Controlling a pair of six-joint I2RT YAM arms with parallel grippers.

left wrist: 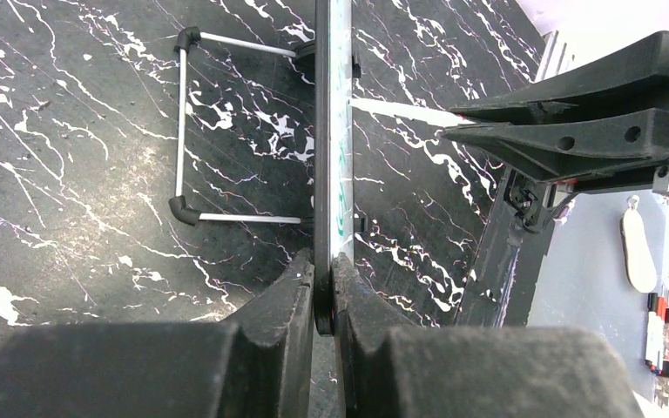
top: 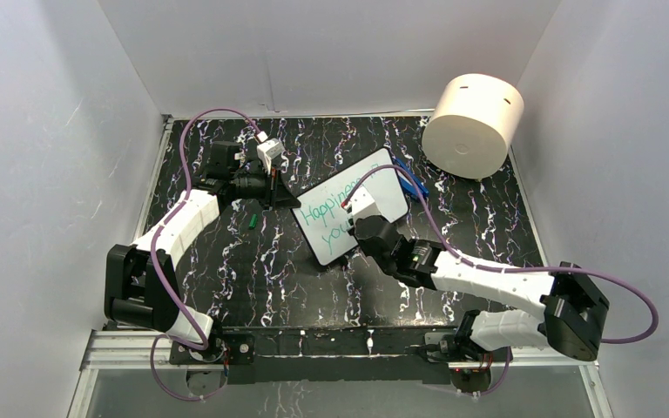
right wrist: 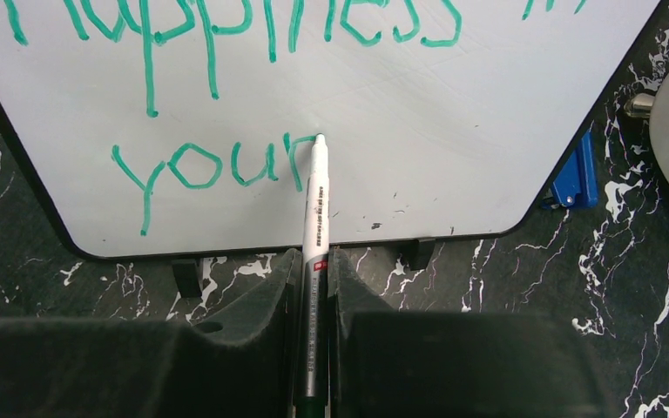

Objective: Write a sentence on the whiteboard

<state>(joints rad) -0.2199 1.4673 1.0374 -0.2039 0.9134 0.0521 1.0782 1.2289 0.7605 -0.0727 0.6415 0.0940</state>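
Observation:
The whiteboard (top: 385, 196) stands tilted on the black marbled table. The sentence (right wrist: 149, 78) on it is teal-green: "Happiness" above, "your" below. My left gripper (left wrist: 324, 279) is shut on the whiteboard's (left wrist: 333, 131) near edge, seen edge-on. My right gripper (right wrist: 314, 261) is shut on a white marker (right wrist: 317, 200). The marker's tip touches the whiteboard (right wrist: 453, 113) at the top of the "r" in "your". From above, the left gripper (top: 287, 198) holds the board's left corner and the right gripper (top: 361, 209) hovers over its face.
A big cream cylinder (top: 473, 124) lies at the back right. A blue object (right wrist: 575, 178) sits behind the board's right corner. A small green cap (top: 250, 220) lies left of the board. A wire stand (left wrist: 181, 131) props the board's back. White walls enclose the table.

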